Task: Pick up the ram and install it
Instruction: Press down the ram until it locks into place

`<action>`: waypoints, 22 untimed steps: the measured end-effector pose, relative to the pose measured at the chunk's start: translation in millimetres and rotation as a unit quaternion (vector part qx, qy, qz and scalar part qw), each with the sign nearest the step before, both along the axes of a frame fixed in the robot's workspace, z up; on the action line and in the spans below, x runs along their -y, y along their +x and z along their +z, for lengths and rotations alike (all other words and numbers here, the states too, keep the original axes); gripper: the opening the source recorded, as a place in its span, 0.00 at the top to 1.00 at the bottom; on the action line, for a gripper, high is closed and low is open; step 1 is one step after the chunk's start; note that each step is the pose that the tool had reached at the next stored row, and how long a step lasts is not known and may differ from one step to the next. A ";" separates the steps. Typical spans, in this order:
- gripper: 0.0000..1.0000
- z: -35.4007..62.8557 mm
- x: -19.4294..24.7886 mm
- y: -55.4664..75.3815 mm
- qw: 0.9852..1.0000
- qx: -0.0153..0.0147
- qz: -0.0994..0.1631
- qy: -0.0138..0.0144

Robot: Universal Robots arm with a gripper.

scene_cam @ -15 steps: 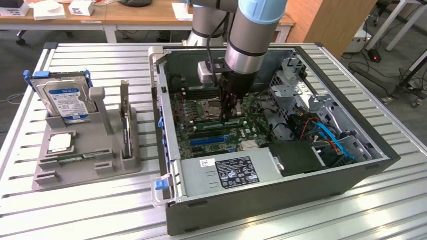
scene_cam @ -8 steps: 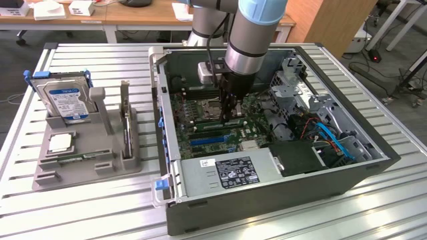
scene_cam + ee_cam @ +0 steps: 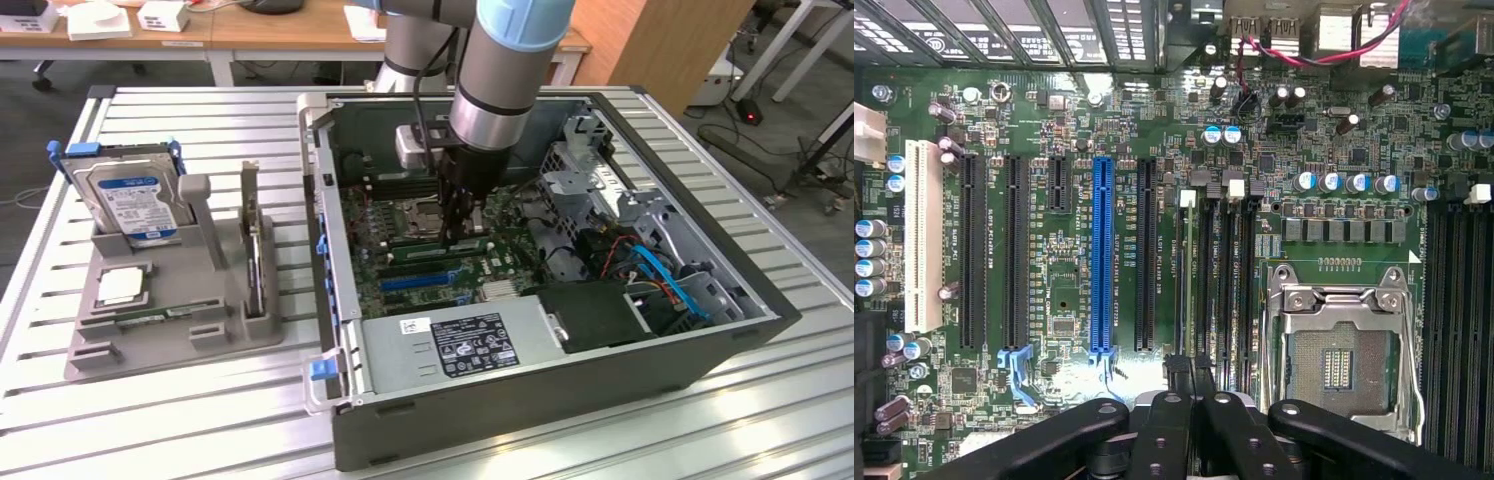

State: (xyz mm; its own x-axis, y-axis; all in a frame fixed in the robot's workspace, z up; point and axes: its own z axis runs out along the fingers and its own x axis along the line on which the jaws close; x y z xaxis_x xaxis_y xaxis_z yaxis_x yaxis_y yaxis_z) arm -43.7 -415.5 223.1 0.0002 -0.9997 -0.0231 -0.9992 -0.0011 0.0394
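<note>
Inside the open computer case (image 3: 747, 330), the gripper (image 3: 461, 238) – fingers pinched together – is over the motherboard (image 3: 1054, 320) slots, at six o'clock of the wrist view.

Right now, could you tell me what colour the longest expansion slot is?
Blue expansion slot, clearest in the wrist view.

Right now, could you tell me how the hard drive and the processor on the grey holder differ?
The hard drive stands on edge, while the processor lies flat. The hard drive is a large rectangle and the processor is a small square. The hard drive bears a blue label, whereas the processor's top is plain silver. Both sit in the grey holder, on the exterior view's left of the case.
</note>
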 end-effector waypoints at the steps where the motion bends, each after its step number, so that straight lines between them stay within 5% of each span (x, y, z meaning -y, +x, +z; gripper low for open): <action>1: 0.91 -0.4 0.0 0.0 1.000 0.000 0.000 0.000; 22: 0.91 -1.4 0.0 0.0 1.000 0.000 0.000 0.000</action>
State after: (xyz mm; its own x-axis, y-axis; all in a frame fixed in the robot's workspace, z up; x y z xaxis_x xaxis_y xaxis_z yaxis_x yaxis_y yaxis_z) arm -43.8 -415.5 221.8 0.0003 -0.9997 -0.0230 -0.9992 -0.0012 0.0395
